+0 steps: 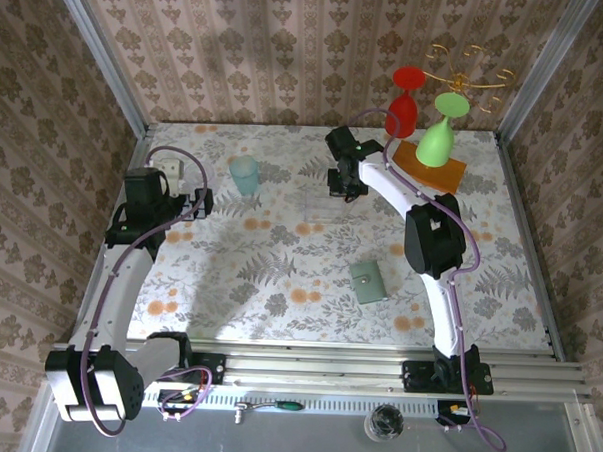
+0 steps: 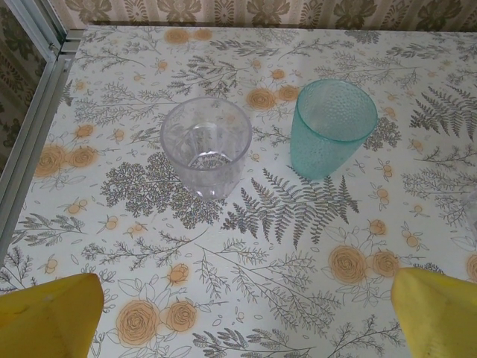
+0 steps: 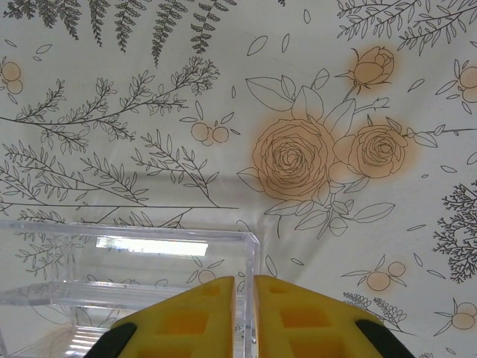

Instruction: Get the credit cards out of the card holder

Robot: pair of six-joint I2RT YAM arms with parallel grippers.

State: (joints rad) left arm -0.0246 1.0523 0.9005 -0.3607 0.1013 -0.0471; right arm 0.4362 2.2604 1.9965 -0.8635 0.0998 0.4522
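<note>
The extraction is not yet starting. The card holder [image 1: 367, 281] is lying flat on the counter [image 1: 269, 285] toward the near rail, just beside the right arm's elbow. No credit cards are showing, so they are presumably inside it. The right tool [image 3: 244, 313] is working well apart from it at the clear box [image 3: 127, 261], its jaws standing almost together with a thin slit in line with the box wall; whether it is pinching that wall cannot be told. The left tool [image 2: 238, 321] is gaping wide and holding nothing, facing a clear cup [image 2: 206, 145] and a teal cup [image 2: 332, 127]. Next, the right tool is likely needing to quit the box and draw back to the holder. Open counter is lying all around the holder, but the elbow is crowding it.
</note>
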